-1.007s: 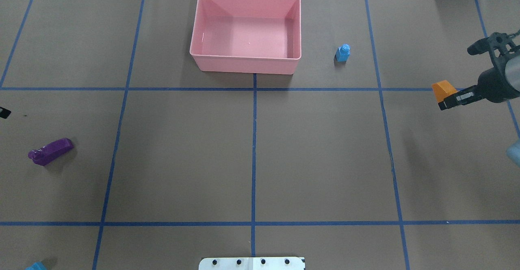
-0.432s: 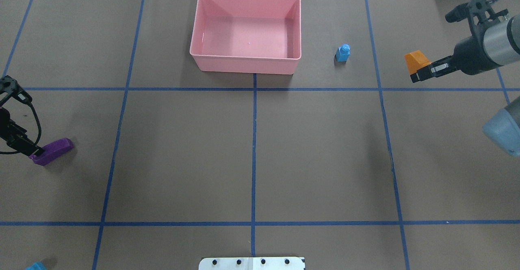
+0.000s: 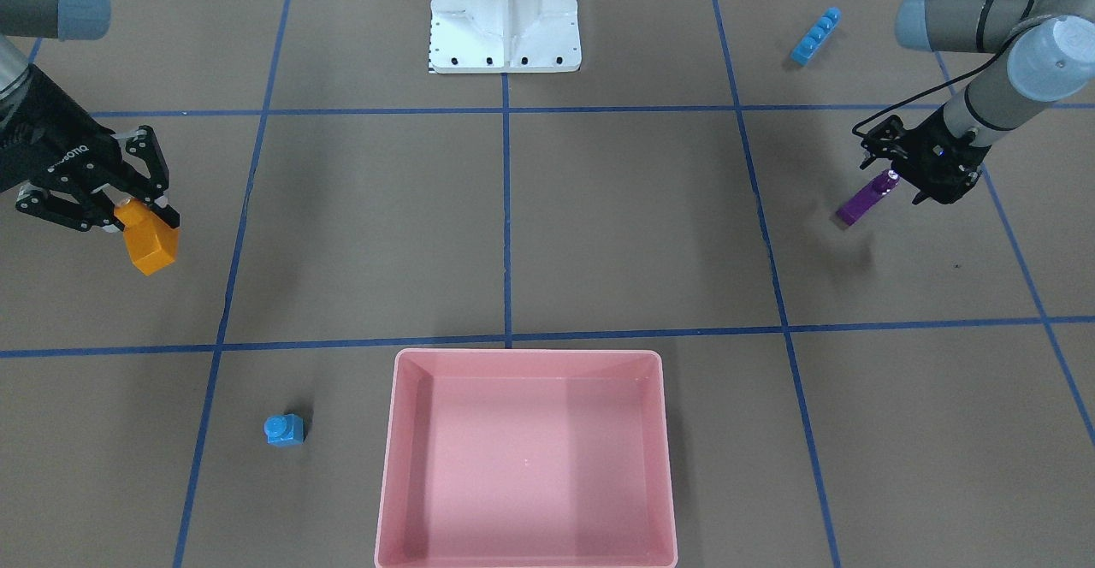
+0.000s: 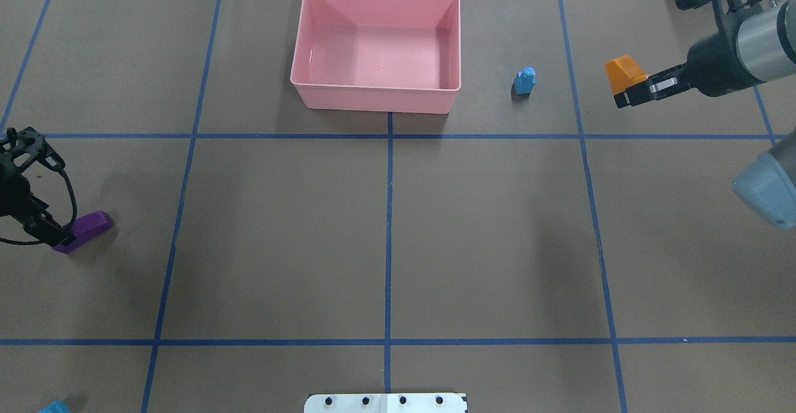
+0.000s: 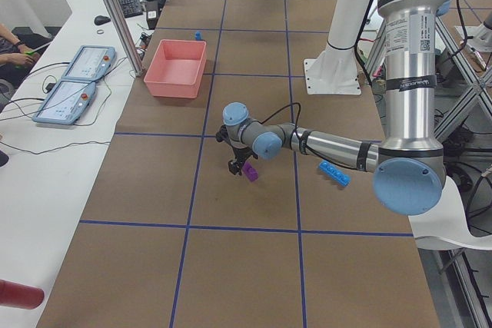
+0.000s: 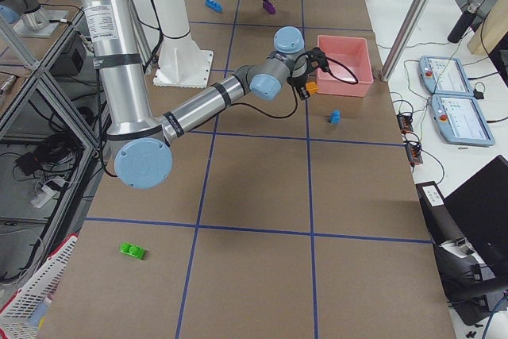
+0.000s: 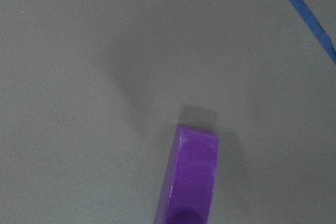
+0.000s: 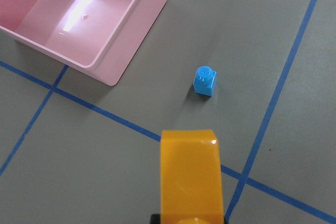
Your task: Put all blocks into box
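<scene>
Right hand [image 4: 629,91] is clamped on the orange block [image 4: 622,72]: carry it high over the box [image 4: 373,99] wall and release mid-box. Left hand [image 4: 53,234] is at the purple block [image 4: 90,223]; it's open, not gripping yet.

I read bright, even overhead lighting in every view; shadows on the brown table [image 4: 497,245] are soft and faint. A white glare patch sits on the floor of the pink box [image 8: 139,35] in the right wrist view. In the left wrist view, the purple block [image 7: 193,177] is out of focus. Fixed views are sharp.
</scene>
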You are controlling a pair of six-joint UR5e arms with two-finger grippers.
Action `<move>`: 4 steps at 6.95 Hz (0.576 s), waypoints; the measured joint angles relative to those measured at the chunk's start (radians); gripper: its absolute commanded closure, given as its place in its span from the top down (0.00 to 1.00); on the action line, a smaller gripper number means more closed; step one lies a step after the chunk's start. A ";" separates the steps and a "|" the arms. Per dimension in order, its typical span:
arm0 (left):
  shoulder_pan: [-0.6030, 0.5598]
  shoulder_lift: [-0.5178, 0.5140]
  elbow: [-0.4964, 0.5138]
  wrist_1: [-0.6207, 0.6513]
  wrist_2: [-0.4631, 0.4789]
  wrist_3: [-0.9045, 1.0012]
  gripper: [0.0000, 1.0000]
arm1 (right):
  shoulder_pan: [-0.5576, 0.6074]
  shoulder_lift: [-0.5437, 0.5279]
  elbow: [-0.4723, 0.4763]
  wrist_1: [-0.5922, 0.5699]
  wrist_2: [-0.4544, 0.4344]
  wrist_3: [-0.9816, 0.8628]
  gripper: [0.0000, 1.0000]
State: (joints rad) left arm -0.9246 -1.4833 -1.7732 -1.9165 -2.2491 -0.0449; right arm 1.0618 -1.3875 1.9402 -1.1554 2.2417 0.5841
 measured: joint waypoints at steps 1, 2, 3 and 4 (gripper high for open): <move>0.019 0.001 0.003 0.000 0.004 -0.001 1.00 | 0.012 0.003 0.011 0.000 0.002 0.000 0.00; 0.041 0.002 0.007 0.000 0.006 -0.004 1.00 | 0.022 0.010 0.018 0.000 0.003 0.000 0.00; 0.055 0.000 0.017 -0.001 0.006 -0.006 1.00 | 0.027 0.023 0.022 0.001 0.004 0.000 0.00; 0.062 -0.004 0.035 -0.001 0.006 -0.006 1.00 | 0.030 0.049 0.023 0.001 0.004 0.001 0.00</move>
State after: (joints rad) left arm -0.8626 -1.4874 -1.7387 -1.9173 -2.2428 -0.0509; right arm 1.0920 -1.3384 1.9629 -1.1544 2.2454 0.5853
